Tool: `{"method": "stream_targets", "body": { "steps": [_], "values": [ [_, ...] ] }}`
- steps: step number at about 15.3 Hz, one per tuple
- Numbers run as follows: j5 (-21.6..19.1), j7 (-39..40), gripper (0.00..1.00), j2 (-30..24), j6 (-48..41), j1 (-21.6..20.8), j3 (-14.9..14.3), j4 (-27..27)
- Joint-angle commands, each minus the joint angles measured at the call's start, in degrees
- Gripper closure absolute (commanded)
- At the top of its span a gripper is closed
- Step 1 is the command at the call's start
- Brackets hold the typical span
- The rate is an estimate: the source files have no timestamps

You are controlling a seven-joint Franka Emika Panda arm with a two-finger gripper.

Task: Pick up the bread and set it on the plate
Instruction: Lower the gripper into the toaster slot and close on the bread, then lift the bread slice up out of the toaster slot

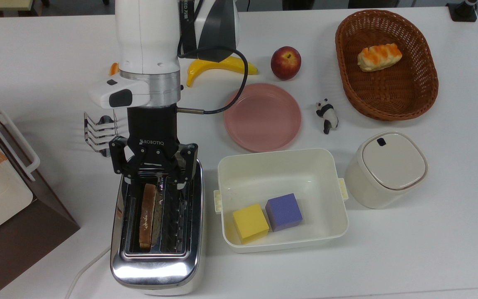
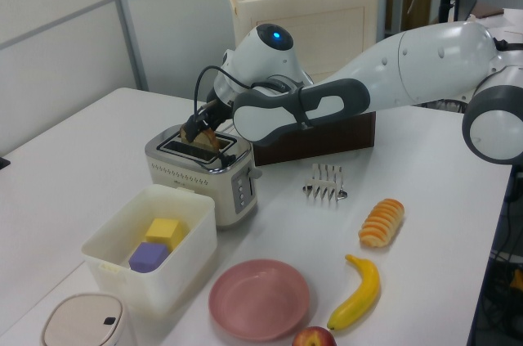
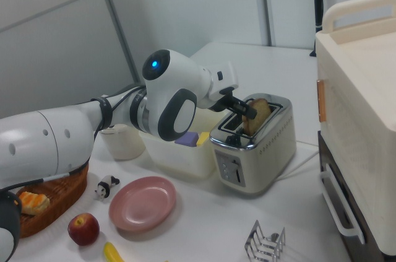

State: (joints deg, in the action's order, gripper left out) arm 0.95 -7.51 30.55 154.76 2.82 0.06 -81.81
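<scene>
Bread [image 1: 147,216] stands in the toaster [image 1: 158,226]; the gripper [image 1: 152,176] hangs open at its 12 o'clock end. Plate [image 1: 262,117] sits bare.

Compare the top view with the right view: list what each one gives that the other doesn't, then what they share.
Top view: both slots of the toaster from above, the bread edge-on in the top view's left slot, the other slot empty. Right view: the toaster's control panel and the bread's broad face standing above the slot. Shared: the gripper, open, at the bread; the bare pink plate; the apple.
</scene>
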Motion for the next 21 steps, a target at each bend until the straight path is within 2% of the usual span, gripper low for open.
{"method": "stream_targets", "body": {
  "steps": [1, 3, 5, 8, 13, 21],
  "values": [
    [-0.6, -2.6, 0.71, -0.3, 1.3, -0.5, -0.4, -0.8],
    [-0.6, -2.7, 0.9, -0.3, 1.3, -0.5, -0.4, -0.7],
    [-0.6, -2.7, 0.97, -0.4, 1.3, -0.5, -0.4, -0.7],
    [-0.6, -2.9, 0.99, -0.7, 1.3, -0.5, -0.4, -0.4],
    [-0.6, -10.1, 1.0, -2.6, 1.2, 0.0, -0.5, 1.5],
    [-2.0, -11.1, 1.0, -10.7, -1.7, 0.2, -0.4, -0.1]
  ]
}}
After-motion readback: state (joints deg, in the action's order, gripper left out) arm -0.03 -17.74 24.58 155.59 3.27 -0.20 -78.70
